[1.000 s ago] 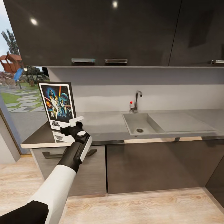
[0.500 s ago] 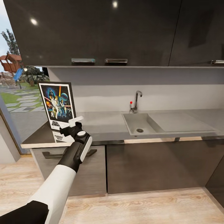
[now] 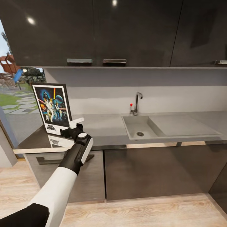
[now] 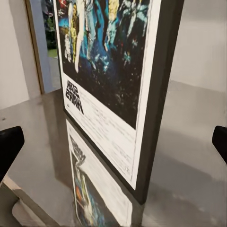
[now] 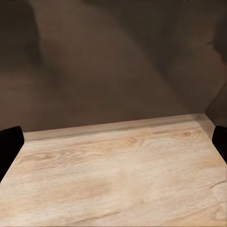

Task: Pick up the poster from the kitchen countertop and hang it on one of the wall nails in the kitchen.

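Observation:
The poster (image 3: pixel 52 108) stands upright near the left end of the kitchen countertop (image 3: pixel 104 126), its Star Wars artwork facing the room. My left gripper (image 3: pixel 70 127) is open just right of the poster's lower right corner, low over the slab. In the left wrist view the poster (image 4: pixel 111 90) looms close, its black-framed edge between my spread fingertips (image 4: pixel 9 147), and its reflection lies on the grey surface. My right gripper (image 5: pixel 113 142) is open and holds nothing, hanging over the wooden floor (image 5: pixel 118 175).
A built-in sink (image 3: pixel 138 126) with a tap (image 3: pixel 137 102) sits right of the middle of the slab. Dark wall cabinets (image 3: pixel 104 31) hang above, dark base cabinets (image 3: pixel 151 170) stand below. A window (image 3: pixel 12 91) with a garden behind it is at the left.
The whole picture has shifted, so the camera moved. The poster now lies further left of my left gripper, which still sits low over the slab. Both grippers stay open.

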You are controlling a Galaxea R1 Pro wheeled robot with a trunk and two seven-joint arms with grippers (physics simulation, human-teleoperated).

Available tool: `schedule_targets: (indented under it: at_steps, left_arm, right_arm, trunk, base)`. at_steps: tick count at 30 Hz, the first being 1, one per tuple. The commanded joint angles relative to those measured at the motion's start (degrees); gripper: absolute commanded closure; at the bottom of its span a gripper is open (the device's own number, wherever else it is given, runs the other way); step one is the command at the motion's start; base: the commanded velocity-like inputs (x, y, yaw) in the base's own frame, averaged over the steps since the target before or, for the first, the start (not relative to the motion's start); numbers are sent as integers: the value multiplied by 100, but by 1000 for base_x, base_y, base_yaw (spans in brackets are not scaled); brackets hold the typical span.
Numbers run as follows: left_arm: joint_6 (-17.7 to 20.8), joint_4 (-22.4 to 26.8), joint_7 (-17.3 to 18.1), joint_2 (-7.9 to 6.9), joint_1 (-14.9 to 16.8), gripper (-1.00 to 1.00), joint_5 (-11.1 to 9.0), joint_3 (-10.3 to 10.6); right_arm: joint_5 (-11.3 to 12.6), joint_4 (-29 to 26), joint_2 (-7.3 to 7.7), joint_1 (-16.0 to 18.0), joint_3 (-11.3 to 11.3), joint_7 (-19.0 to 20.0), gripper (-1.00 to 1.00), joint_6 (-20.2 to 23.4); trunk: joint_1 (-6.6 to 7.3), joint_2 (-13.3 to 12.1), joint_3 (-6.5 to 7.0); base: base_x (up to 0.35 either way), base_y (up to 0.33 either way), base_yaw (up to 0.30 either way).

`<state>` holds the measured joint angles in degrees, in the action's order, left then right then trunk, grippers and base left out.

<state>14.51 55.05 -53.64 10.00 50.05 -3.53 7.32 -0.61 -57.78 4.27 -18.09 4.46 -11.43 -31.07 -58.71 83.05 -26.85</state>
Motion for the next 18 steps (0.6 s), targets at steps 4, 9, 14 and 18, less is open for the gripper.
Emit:
schedule_targets:
  at_steps: [4, 9, 14, 18]
  left_arm:
    - [35, 4, -32, 0, 4, -100, -23, 8]
    - [35, -1, -37, 0, 4, -100, -18, 6]
    - [35, -8, -40, 0, 4, -100, -16, 5]
    - [35, -10, -44, 0, 4, -100, -16, 6]
  right_arm:
    - [-8, -5, 3, -1, -6, -26, -100, -5]
    - [-8, -5, -1, -1, -6, -26, -100, -5]
    - [-9, -5, 1, -1, -6, -26, -100, -5]
    - [-9, -5, 1, -1, -6, -26, -100, -5]
  trunk:
    - [-2, 3, -5]
    - [-2, 3, -5]
    - [-2, 3, -5]
    - [-2, 3, -5]
  base:
    - [239, -3, 0]
    - [178, -1, 0]
    - [49, 0, 0]
    - [14, 0, 0]
